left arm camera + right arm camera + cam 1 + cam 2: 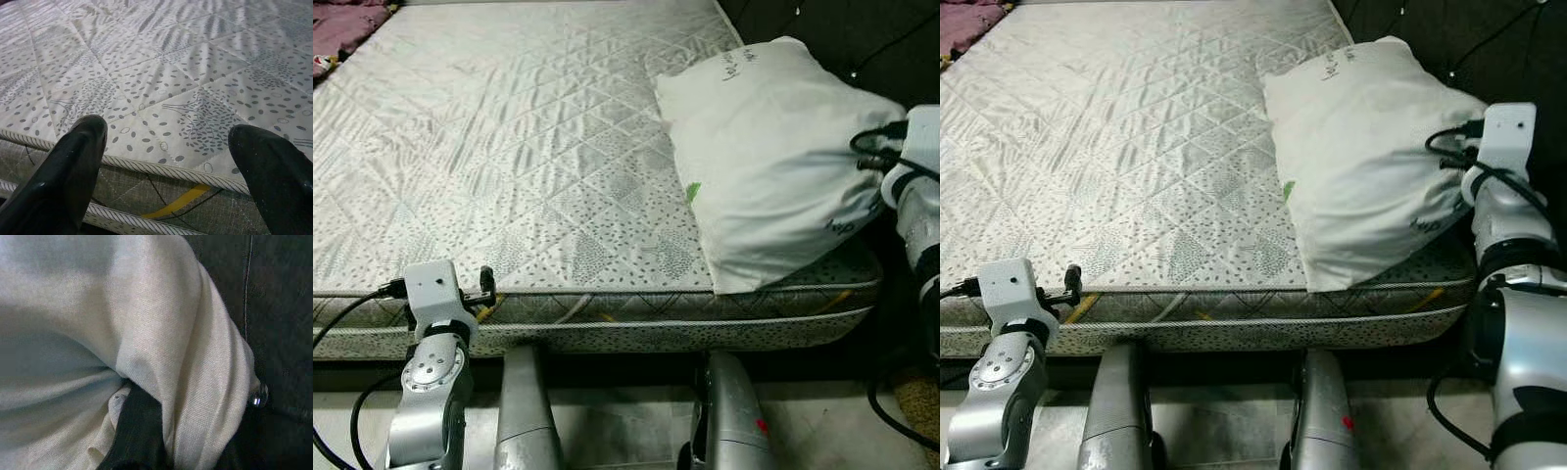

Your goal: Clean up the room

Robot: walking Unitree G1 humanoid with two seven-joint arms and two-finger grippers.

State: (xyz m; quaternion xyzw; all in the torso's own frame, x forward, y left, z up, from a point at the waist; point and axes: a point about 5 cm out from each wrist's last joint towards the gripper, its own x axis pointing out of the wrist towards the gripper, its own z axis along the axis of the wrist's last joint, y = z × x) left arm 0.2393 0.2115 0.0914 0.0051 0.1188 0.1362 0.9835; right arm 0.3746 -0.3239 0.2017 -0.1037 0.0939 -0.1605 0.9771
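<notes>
A white pillow (773,157) lies at the right end of a quilted grey mattress (509,147), against the dark headboard. My right gripper (1457,162) is at the pillow's right side, its fingers buried in the cloth. In the right wrist view one black finger (137,431) sits under bunched pillow fabric (146,333), so the gripper is shut on the pillow. My left gripper (166,147) is held low at the mattress's front edge (161,169), open, with nothing between its fingers.
A pink cloth (347,24) lies at the far left corner of the bed. The dark headboard (842,29) runs behind the pillow. My two silver legs (524,411) stand on pale floor close to the bed's side. A brownish rug (915,401) lies at lower right.
</notes>
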